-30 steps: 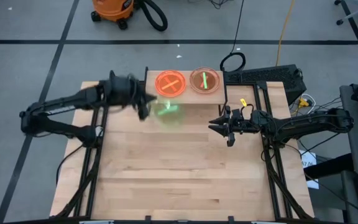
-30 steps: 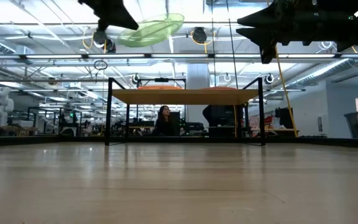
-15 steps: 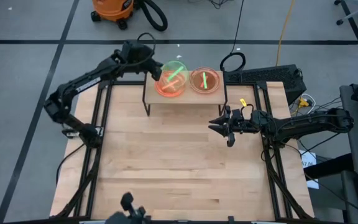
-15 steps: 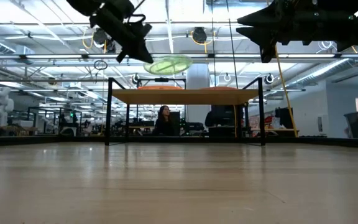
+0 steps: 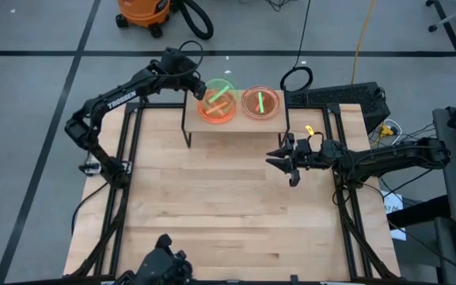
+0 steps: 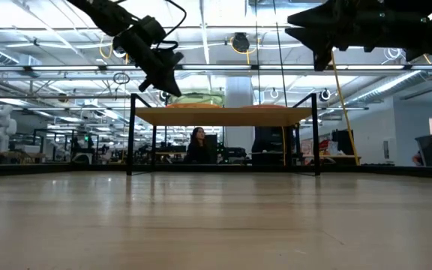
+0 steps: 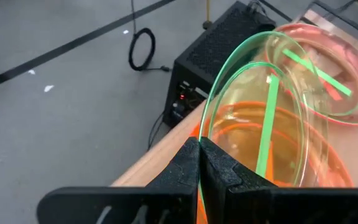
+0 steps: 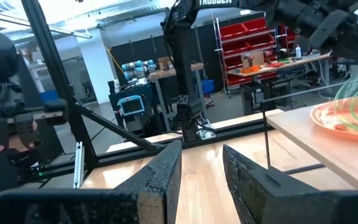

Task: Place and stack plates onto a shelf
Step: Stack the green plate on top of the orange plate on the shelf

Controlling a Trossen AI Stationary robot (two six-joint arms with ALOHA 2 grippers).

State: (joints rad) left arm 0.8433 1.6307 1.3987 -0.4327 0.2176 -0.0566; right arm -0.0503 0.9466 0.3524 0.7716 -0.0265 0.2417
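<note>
The light-wood shelf (image 5: 240, 125) stands at the table's far edge on black legs. On its left half lies an orange plate (image 5: 212, 111). A neon green plate (image 5: 220, 96) sits over it, and my left gripper (image 5: 199, 89) is shut on it at the shelf's far left corner. On the shelf's right half lies a pink-red plate (image 5: 261, 103) with a green streak. My right gripper (image 5: 280, 159) is open and empty above the table, near the shelf's right legs. In the low view the green plate (image 6: 198, 98) shows just above the shelf top (image 6: 223, 116). My left gripper pinches the green plate's rim (image 7: 205, 134) between its two shut fingers, on the side nearest the shelf's far left corner. The fingers slant down from the table's far left. The plate is slightly tilted and low over the orange plate (image 7: 247, 146); whether it rests there I cannot tell.
A black box (image 5: 347, 99) and a cable coil (image 5: 296, 78) lie beyond the table's far right corner. An orange vacuum (image 5: 142, 12) stands on the floor behind. A person (image 6: 198, 144) sits far off in the room. Bare tabletop (image 5: 228, 206) spreads before the shelf.
My left gripper has carried the green plate from above the table in front of the shelf's left end toward the far edge, then down. The plate has gone from high in the air to just over the orange plate on the shelf.
</note>
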